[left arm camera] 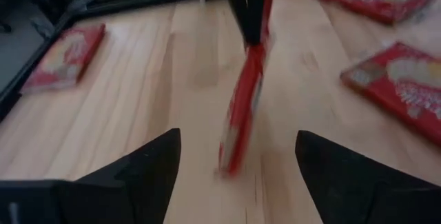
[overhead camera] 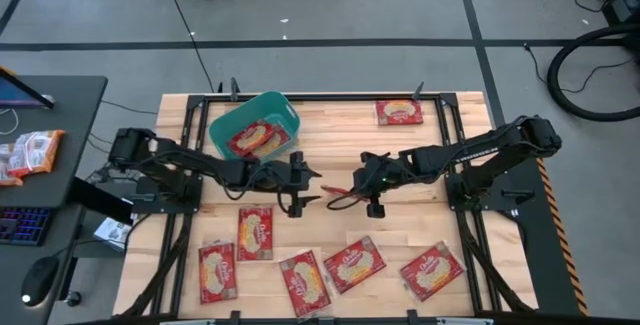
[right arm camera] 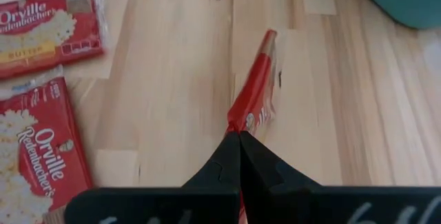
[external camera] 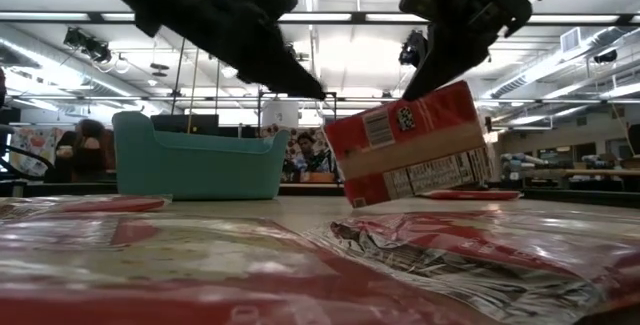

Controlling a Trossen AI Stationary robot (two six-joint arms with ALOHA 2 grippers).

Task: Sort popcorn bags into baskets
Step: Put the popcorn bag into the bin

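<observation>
The right end effector (overhead camera: 352, 195) hangs over the middle of the wooden tabletop (overhead camera: 340, 135) with its fingers pressed together on the top edge of one popcorn bag (external camera: 410, 145) — the packet dangles below the fingertips, tilted, its lower corner close to the wood, though whether it touches cannot be told. Facing it, the left end effector (overhead camera: 312, 187) hovers just beside the same packet with its two fingers (left arm camera: 141, 165) spread wide and nothing between them; from its wrist camera the hanging bag shows edge-on straight ahead, between the open fingers but clear of both. Behind the left end effector, toward the far left part of the tabletop, stands the teal basket (overhead camera: 232, 118), with two packets (overhead camera: 258, 139) lying inside it. A lone bag (overhead camera: 399, 112) lies flat by the far edge, beyond the right end effector. On the near side of both end effectors five more packets lie flat and apart in a loose row — two (overhead camera: 255, 232) on the left arm's side, one (overhead camera: 305, 281) near the middle, and others (overhead camera: 432, 271) on the right arm's side.
</observation>
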